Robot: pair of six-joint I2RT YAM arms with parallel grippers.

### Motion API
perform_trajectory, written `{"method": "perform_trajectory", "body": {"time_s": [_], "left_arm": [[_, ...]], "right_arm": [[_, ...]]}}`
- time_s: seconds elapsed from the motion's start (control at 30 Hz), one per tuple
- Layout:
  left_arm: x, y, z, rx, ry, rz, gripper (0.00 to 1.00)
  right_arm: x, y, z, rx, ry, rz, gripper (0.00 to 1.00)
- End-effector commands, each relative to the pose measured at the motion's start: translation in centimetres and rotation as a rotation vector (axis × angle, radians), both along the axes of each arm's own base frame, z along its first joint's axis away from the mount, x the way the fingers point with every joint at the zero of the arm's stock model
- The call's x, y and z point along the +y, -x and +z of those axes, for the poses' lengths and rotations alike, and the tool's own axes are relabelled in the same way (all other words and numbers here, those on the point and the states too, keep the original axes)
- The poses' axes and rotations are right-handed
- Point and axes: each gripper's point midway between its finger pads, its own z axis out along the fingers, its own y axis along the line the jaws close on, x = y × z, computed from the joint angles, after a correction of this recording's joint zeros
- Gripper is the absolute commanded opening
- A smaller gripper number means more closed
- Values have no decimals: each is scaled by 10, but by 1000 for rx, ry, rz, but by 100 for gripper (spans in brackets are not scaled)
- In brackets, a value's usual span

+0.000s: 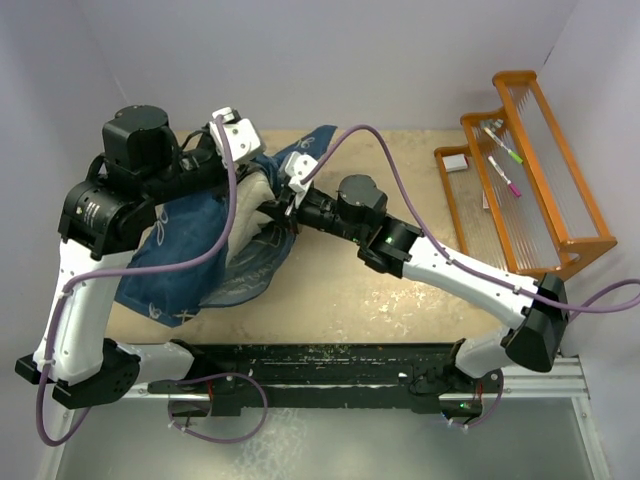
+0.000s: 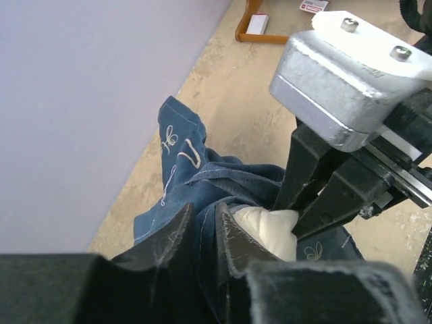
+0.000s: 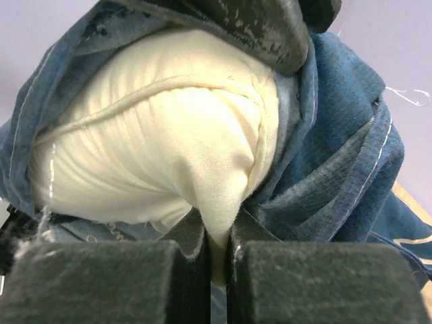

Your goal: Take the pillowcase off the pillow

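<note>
The navy pillowcase [image 1: 190,250] is held up above the table's left side, its open end turned toward the middle. The cream pillow [image 1: 256,192] bulges out of that opening. My right gripper [image 1: 274,204] is shut on a corner of the pillow [image 3: 155,135], which is pinched between its pads [image 3: 217,236]. My left gripper [image 1: 258,160] reaches in from the left. In the left wrist view its fingers [image 2: 202,229] are closed on a fold of the pillowcase [image 2: 202,175] at the opening's rim, right beside the pillow [image 2: 266,226] and the right gripper [image 2: 291,214].
An orange wire rack [image 1: 540,190] with coloured markers [image 1: 503,165] stands at the right edge, a small white box [image 1: 455,162] beside it. Purple walls close in the back and sides. Bare tan tabletop [image 1: 340,290] lies in front of the pillowcase.
</note>
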Motion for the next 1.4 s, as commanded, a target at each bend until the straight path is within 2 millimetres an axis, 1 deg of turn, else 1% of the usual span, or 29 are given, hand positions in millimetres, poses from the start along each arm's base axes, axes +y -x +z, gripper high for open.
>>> {"method": "perform_trajectory", "body": {"time_s": [0.0,0.1,0.13,0.17,0.2,0.23,0.27,0.3,0.33,0.37,0.4,0.47,0.53,0.6,0.63,0.67,0.7,0.73,0.8,0.87,0.93,1.0,1.03,1.1,1.2,1.3,1.33,1.37], "left_arm": [[10,-2,17,-60,32,58,20],[13,-8,29,-92,65,102,16],[15,-12,35,-111,83,128,15],[19,-17,42,-134,104,164,14],[23,-24,46,-149,123,207,14],[28,-35,45,-160,136,264,14],[34,-44,48,-178,149,323,13],[39,-53,44,-177,146,374,12],[42,-62,32,-156,126,414,9],[43,-68,20,-130,104,435,8],[42,-73,6,-99,80,443,8],[35,-72,-15,-41,66,412,8],[21,-56,-21,20,87,304,15],[7,-29,-13,84,118,150,32],[2,-14,-6,105,124,77,49],[-1,-1,-3,133,118,27,66],[-1,11,1,144,110,-12,77],[0,21,4,145,96,-40,82],[3,38,1,149,58,-89,89],[3,49,-12,174,32,-124,92],[1,48,-28,212,18,-135,93],[0,39,-42,243,10,-114,93],[-1,33,-44,245,9,-101,93],[-2,23,-44,229,14,-79,90],[-2,11,-39,187,27,-50,83],[-3,4,-41,174,39,-35,77],[-5,4,-42,181,43,-40,72],[-6,4,-45,195,47,-42,64]], "right_arm": [[-24,5,63,-103,-160,-50,0],[-31,6,59,-77,-202,-69,0],[-35,2,57,-73,-215,-98,0],[-34,5,52,-66,-213,-92,0],[-32,7,46,-49,-203,-87,0],[-30,10,41,-40,-198,-87,0],[-30,14,39,-38,-203,-86,0],[-32,19,38,-25,-223,-78,0],[-36,26,44,-5,-271,-55,0],[-42,30,53,20,-329,-49,0],[-50,28,61,31,-361,-63,0],[-59,26,72,41,-381,-71,0],[-62,21,76,60,-360,-101,0],[-67,3,72,112,-333,-158,0],[-74,-16,67,147,-317,-202,0],[-81,-30,61,185,-302,-229,0],[-86,-38,60,203,-292,-231,0],[-89,-42,60,204,-287,-226,0],[-90,-38,64,164,-269,-192,0],[-87,-28,70,121,-254,-136,0],[-84,-16,75,78,-233,-68,0],[-81,-7,77,53,-208,-13,0],[-80,-3,75,47,-193,6,0],[-81,0,71,51,-167,17,0],[-83,-1,67,59,-148,6,0],[-81,2,65,67,-147,24,0],[-81,2,65,71,-151,27,0],[-80,3,65,75,-154,35,0]]}}
